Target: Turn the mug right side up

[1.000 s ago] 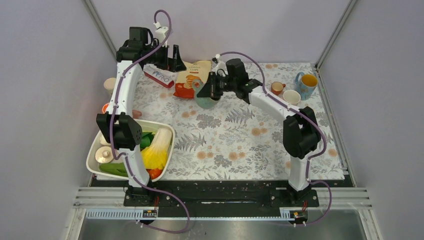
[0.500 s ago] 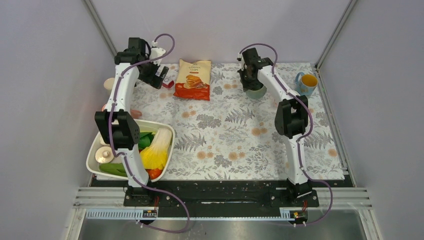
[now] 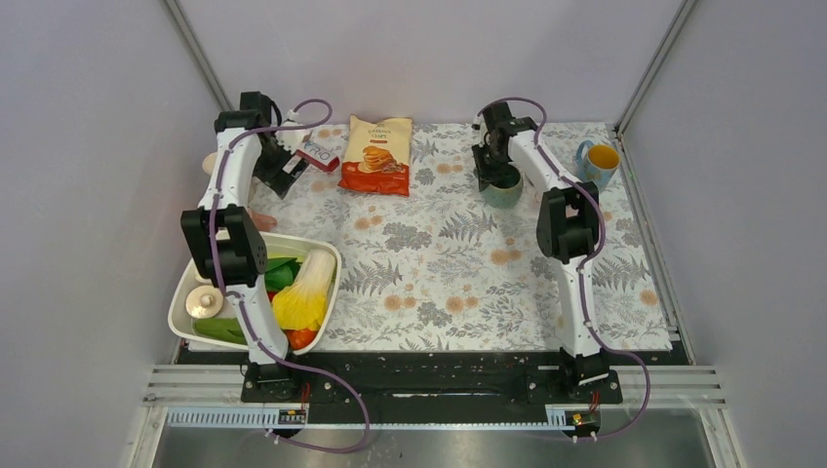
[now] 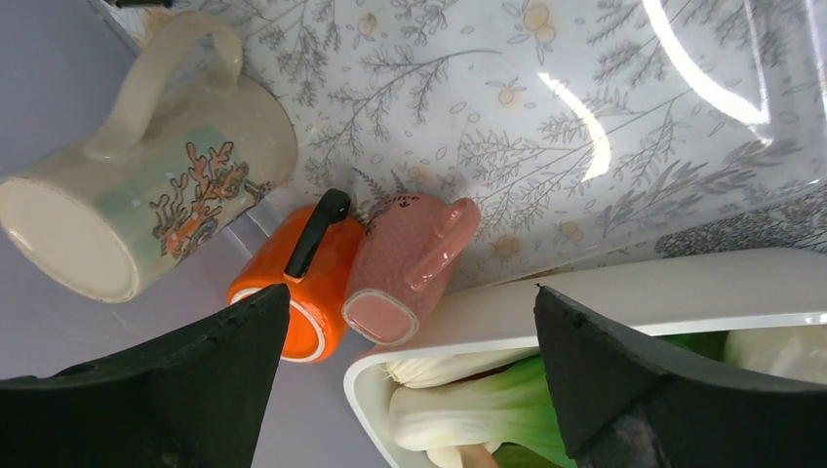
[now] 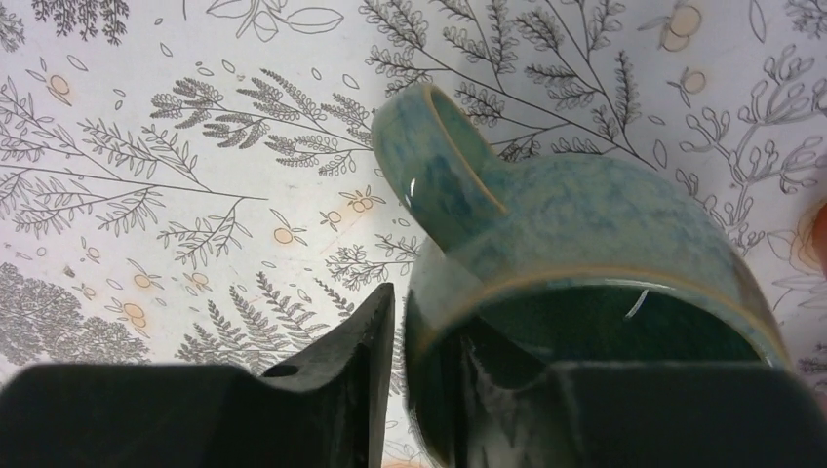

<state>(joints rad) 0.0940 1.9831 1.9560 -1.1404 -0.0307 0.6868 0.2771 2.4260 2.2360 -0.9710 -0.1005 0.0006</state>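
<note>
Right fingers nearly closed, pinching the mug wall at the rim: one finger outside, one inside. Mug is teal. Its mouth faces the wrist camera and the dark glazed inside shows. Handle sticks out on the side away from the fingers, over the floral table. Cannot tell if the base touches the table.

In the top view the right fingers sit over the mug. It is right of the chip bag, well apart from it, in the same far strip of table. Right arm reaches up from the near edge to it.

Left fingers wide apart, holding nothing. Between them the wrist view shows a pink cup touching an orange cup. A cream mug with a coral print is beside those, apart. A white tub rim crosses below, with bok choy inside.

In the top view the left fingers hang left of the bag, just beside a red and white packet that lies between them and the bag. Tub is near-left of the bag, well apart. A blue mug with a yellow inside stands upright far right of the bag, past the teal mug.
</note>
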